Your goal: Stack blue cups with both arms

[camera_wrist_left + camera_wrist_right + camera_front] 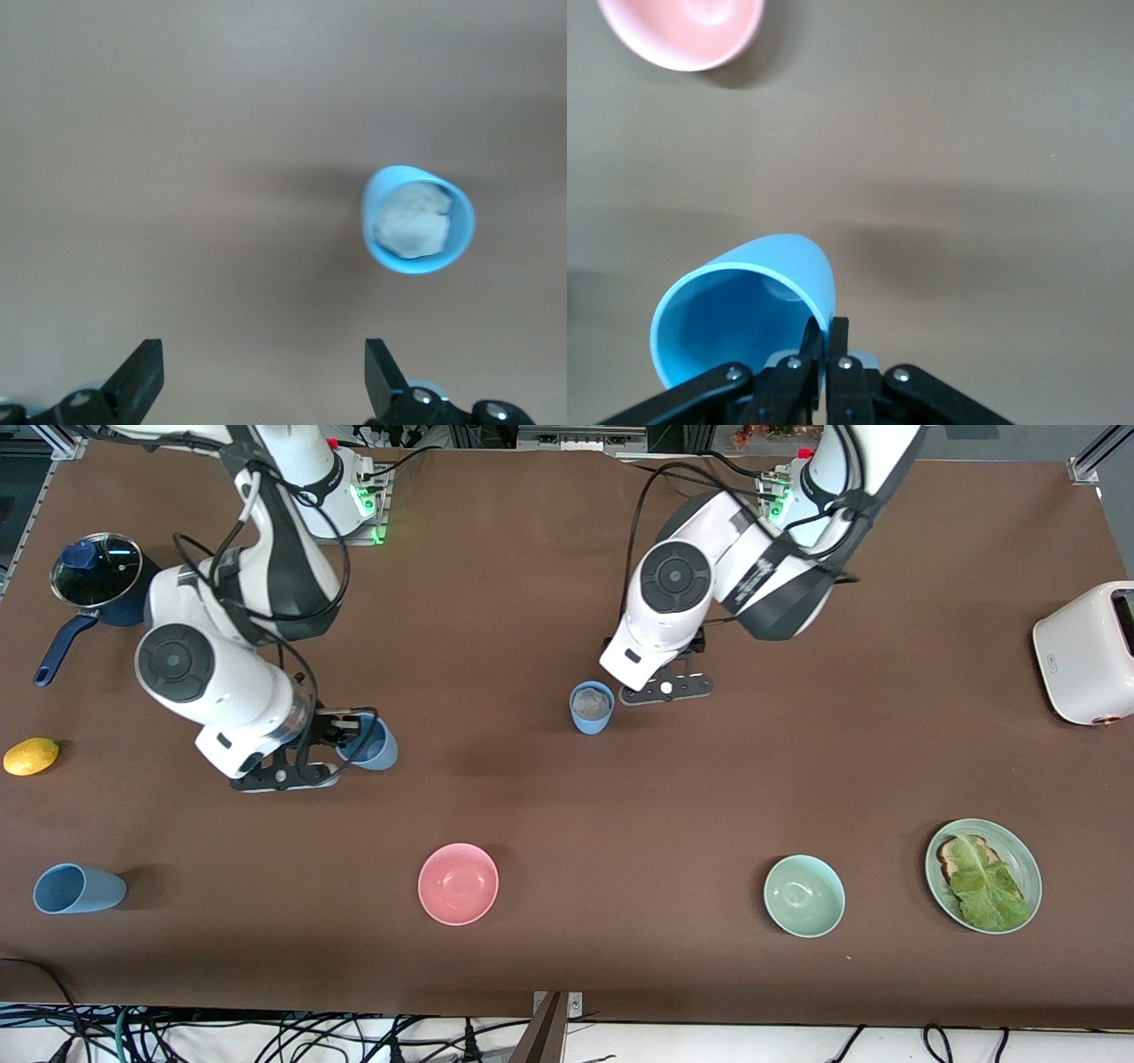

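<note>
Right wrist view showed the right gripper (826, 341) with jaws pinched on the rim of a sky-blue cup (749, 305), one finger inside the wall and one outside, the cup tilted and held over the brown table (992, 159). A pink bowl (682, 31) sat ahead of these jaws. The left gripper (264, 376) hung with jaws spread wide and holding nothing; the second blue cup (416, 220) stood upright on the table just ahead of them, off to one side, apart from both fingers, with a pale crumpled wad inside. A third blue cup (78, 888) lay on its side toward the right arm's end, well apart from both grippers. Front view: green bowl (803, 895), plate (1019, 859), toaster (1085, 654), lemon (31, 756), lidded pot (96, 571).
</note>
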